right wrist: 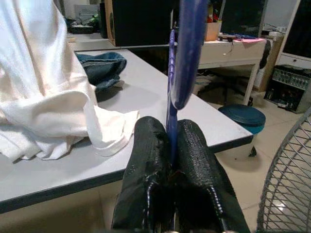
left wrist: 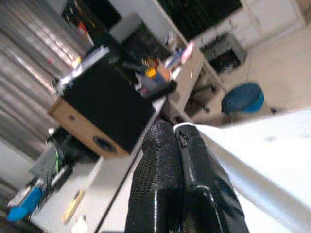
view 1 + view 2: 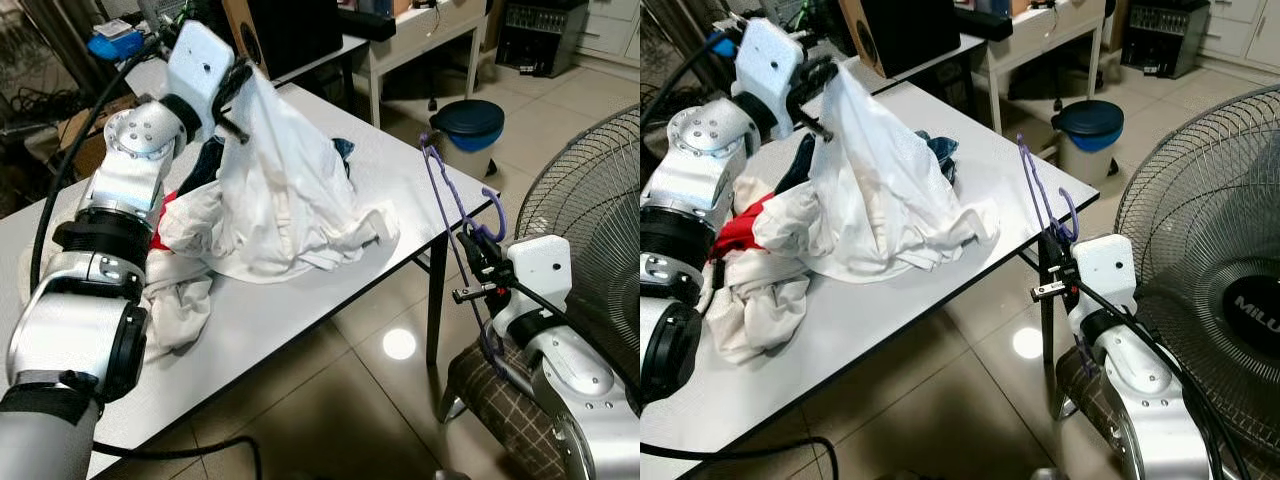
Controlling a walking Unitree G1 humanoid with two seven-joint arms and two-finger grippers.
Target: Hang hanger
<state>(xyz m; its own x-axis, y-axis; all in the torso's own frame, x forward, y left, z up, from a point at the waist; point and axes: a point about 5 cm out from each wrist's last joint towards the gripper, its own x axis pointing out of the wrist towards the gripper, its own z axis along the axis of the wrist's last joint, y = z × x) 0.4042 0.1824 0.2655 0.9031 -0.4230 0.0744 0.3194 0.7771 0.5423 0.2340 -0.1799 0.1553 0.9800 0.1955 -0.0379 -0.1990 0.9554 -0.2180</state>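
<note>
We see the left arm reaching forward over the white table, elbow bent and wrist raised, with the left gripper held high above the pile. Its two black fingers are pressed flat together on a fold of the white shirt, so the cloth hangs from the fingertips like a tent and spreads over the tabletop below them. Under and beside the lifted shirt lie more white clothes, a red piece and a dark blue garment.

The right arm is bent low off the table's near corner, forearm angled upward, with a checked chair seat beneath it. The right gripper is clamped tight on the purple hanger; the hanger rises from between the fingertips, its thin frame tilting toward the table edge and its hook curling close above the fingers.

The right wrist view adds what the head views cannot: the hanger's rod is pinched squarely in the seam between the two pads, and the denim lies beyond the shirt's hem. The left wrist view shows a black speaker and a cluttered desk past the fingers. The head views show the standing fan beside the right arm and the blue-lidded bin on the floor.
</note>
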